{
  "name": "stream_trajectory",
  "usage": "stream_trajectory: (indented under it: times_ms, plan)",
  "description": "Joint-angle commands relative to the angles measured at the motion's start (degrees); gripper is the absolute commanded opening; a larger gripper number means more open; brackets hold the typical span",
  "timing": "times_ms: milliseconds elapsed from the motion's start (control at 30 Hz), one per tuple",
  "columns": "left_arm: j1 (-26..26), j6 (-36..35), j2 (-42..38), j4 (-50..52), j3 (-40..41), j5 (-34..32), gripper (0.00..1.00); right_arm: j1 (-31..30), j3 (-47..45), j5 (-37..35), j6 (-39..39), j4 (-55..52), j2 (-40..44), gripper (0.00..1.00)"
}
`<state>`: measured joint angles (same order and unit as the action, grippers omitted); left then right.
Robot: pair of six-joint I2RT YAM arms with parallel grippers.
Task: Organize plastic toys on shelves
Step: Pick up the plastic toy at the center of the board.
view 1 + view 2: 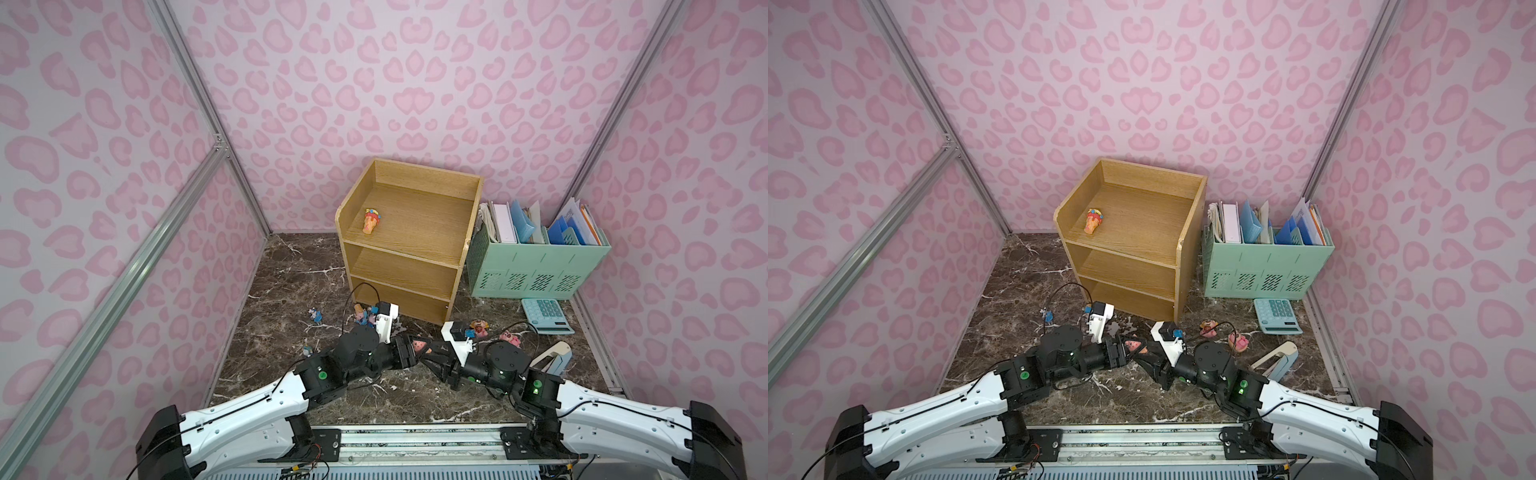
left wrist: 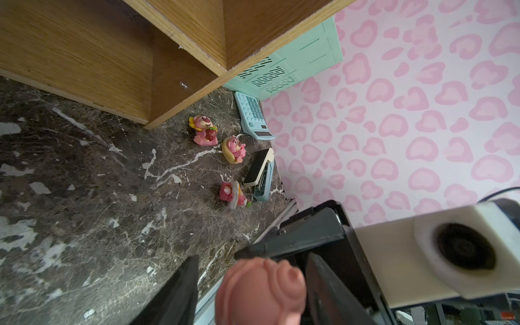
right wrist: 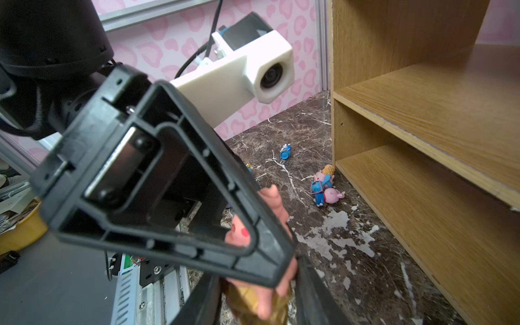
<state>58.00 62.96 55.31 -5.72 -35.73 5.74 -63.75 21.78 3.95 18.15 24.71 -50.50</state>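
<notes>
In both top views the two tools meet tip to tip in the lower centre of the frame, over the dark marble desk (image 1: 291, 291). A cone toy (image 1: 419, 344) is bridged between them. The right tool (image 1: 434, 351) is closed on the golden cone end. In the right wrist view the cone toy (image 3: 253, 302) sits pinched between its two dark fingers at the bottom of the frame.

The left tool (image 1: 410, 349) stands partly open around the pink top. In the left wrist view the cone toy (image 2: 261, 289) lies between the fingers (image 2: 174, 292), close against one and with a sliver of gap at the other. The tool brackets the toy without clamping it.

The shelves (image 1: 399, 246) stand in the centre of the frame, beyond both tools. A second cone toy (image 1: 370, 221) lies on its side at the left of the top tier. Pink figurines (image 1: 478, 327) sit on the desk to the right of the tools, and blue-white figures (image 1: 316, 314) lie to their left.
</notes>
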Motion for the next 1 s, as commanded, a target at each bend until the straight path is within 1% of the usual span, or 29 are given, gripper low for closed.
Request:
stream_trajectory:
  times_ms: [0, 33, 100, 200, 233, 333, 367, 400, 433, 467, 567, 633, 700, 800, 867, 900, 967]
  plan:
    - [0.2, 1.5, 1.3, -0.4, -0.9, 0.8, 0.52, -0.1, 0.6, -1.3, -0.7, 0.6, -0.3, 0.34]
    - [0.1, 1.7, 1.5, -0.8, -0.7, 0.9, 0.48, -0.1, 0.8, -1.4, -0.7, 0.6, -0.5, 0.34]
    - [0.1, 2.0, 1.9, -1.6, -0.9, 1.3, 0.42, -0.1, 0.8, -1.8, -0.7, 0.5, -0.6, 0.34]
    - [0.2, 2.2, 2.2, -1.6, -1.4, 1.8, 0.36, -0.2, 0.9, -2.0, -0.8, 0.2, -0.8, 0.35]
    - [0.3, 2.2, 2.2, -1.6, -1.5, 1.9, 0.32, -0.2, 0.8, -2.2, -0.8, 0.1, -0.8, 0.36]
    - [0.3, 2.0, 1.7, -1.3, -1.7, 1.6, 0.29, -0.2, 0.9, -2.0, -0.8, 0.0, -0.7, 0.39]
    - [0.3, 1.7, 1.5, -1.2, -1.7, 1.6, 0.26, -0.2, 0.9, -2.0, -0.8, -0.1, -0.7, 0.42]
    - [0.3, 1.3, 1.2, -0.8, -1.8, 1.6, 0.25, -0.2, 0.8, -2.0, -0.5, -0.3, -0.5, 0.47]
    - [0.2, 0.7, 0.8, -0.1, -2.0, 1.6, 0.25, -0.2, 0.7, -2.1, -0.2, -0.5, -0.2, 0.54]
    - [0.1, 0.0, 0.1, 1.3, -2.4, 1.4, 0.25, -0.2, 0.3, -2.3, 0.2, -0.6, 0.4, 0.61]
    - [-1.0, -3.0, -2.2, 8.1, -4.0, 0.9, 0.24, 0.7, -1.9, -1.4, 2.1, -0.8, 3.8, 0.75]
    - [-2.3, -5.3, -3.9, 10.3, -4.4, 2.0, 0.24, 2.0, -4.4, 1.0, 3.1, 0.2, 7.3, 0.83]
    - [-4.2, -7.3, -5.5, 12.1, -4.6, 4.0, 0.24, 4.9, -6.9, 6.3, 5.3, 1.8, 11.6, 0.88]
    - [-7.3, -11.2, -6.4, 15.5, -6.3, 8.9, 0.24, 11.2, -10.4, 18.6, 11.6, 7.7, 15.6, 0.9]
    - [-9.0, -13.5, -6.3, 17.7, -7.9, 12.5, 0.24, 14.9, -12.4, 25.1, 16.7, 13.6, 15.9, 0.9]
    - [-9.5, -14.7, -6.1, 18.2, -8.9, 14.4, 0.24, 15.8, -12.9, 26.9, 18.7, 16.0, 15.6, 0.89]
    - [-9.7, -16.3, -5.6, 18.9, -10.5, 16.7, 0.24, 15.9, -12.8, 28.2, 20.1, 17.9, 14.6, 0.89]
